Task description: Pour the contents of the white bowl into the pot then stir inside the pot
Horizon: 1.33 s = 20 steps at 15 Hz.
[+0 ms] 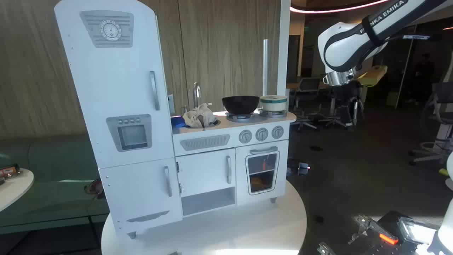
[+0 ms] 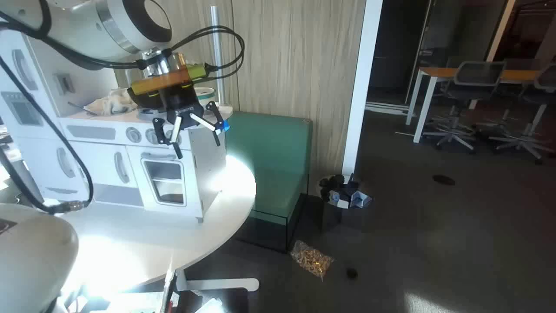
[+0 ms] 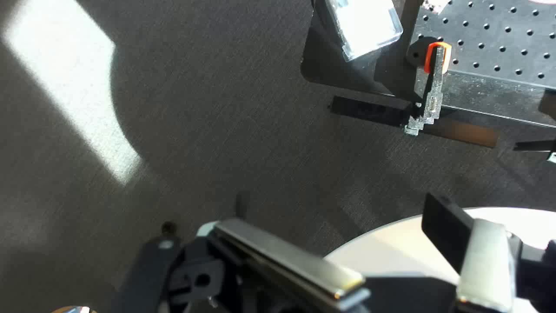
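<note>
The pincer [image 2: 198,148] stands spread wide at the end of the arm [image 1: 341,49], with nothing between its fingers [image 3: 486,265]; in the wrist view they hang over dark floor [image 3: 243,130] and the curved edge of the white tabletop [image 3: 391,256]. In an exterior view the toy kitchen [image 1: 127,99] stands well apart to the left. On the left burner [image 1: 233,117] the pot [image 1: 240,105] sits upright, its inside out of sight, and just beside it on the right burner [image 1: 272,114] stands a pale, green-banded cylinder [image 1: 273,105]. Further left, a crumpled cloth [image 1: 199,117] lies in the sink [image 1: 216,123]. The pour has probably not begun; neither a white bowl nor a stirring tool can be made out for certain, so grasping the wrong vessel is one risk. Coming in from the right, the fingers would likely meet the cylinder first and could shove it against the pot. The pot's flared rim overhangs a smaller burner, so pressing on its wall while stirring might tip or slide it. A pour held too high could spill past the rim onto the counter [image 1: 230,125].
</note>
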Each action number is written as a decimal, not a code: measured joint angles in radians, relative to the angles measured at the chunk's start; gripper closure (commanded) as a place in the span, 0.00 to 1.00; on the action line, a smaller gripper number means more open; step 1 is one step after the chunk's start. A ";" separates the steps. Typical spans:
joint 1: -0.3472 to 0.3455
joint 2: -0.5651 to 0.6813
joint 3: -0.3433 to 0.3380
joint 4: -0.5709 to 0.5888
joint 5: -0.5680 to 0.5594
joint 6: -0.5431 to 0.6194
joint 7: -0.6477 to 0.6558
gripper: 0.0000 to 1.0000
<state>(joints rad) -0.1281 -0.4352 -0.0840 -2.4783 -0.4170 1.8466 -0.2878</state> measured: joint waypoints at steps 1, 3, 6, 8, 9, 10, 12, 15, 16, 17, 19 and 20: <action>0.000 0.000 0.000 0.003 0.000 0.001 0.000 0.00; 0.000 0.000 0.000 0.009 0.000 0.001 0.000 0.00; 0.000 0.000 0.000 0.010 0.000 0.001 0.000 0.00; 0.000 0.000 0.000 0.010 0.000 0.001 0.000 0.00; 0.000 0.000 0.000 0.010 0.000 0.001 0.000 0.00; 0.001 0.000 -0.001 0.008 0.000 0.001 0.000 0.00; 0.010 0.010 -0.017 0.008 0.042 0.052 0.000 0.00; 0.025 0.071 -0.040 0.043 0.146 0.195 0.014 0.00; 0.031 0.099 -0.040 0.069 0.175 0.237 0.025 0.00; 0.038 0.127 -0.037 0.099 0.195 0.275 0.049 0.00; 0.048 0.173 -0.013 0.171 0.206 0.321 0.128 0.00; 0.049 0.188 0.005 0.208 0.200 0.334 0.176 0.00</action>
<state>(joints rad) -0.0792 -0.2472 -0.0787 -2.2699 -0.2174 2.1810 -0.1122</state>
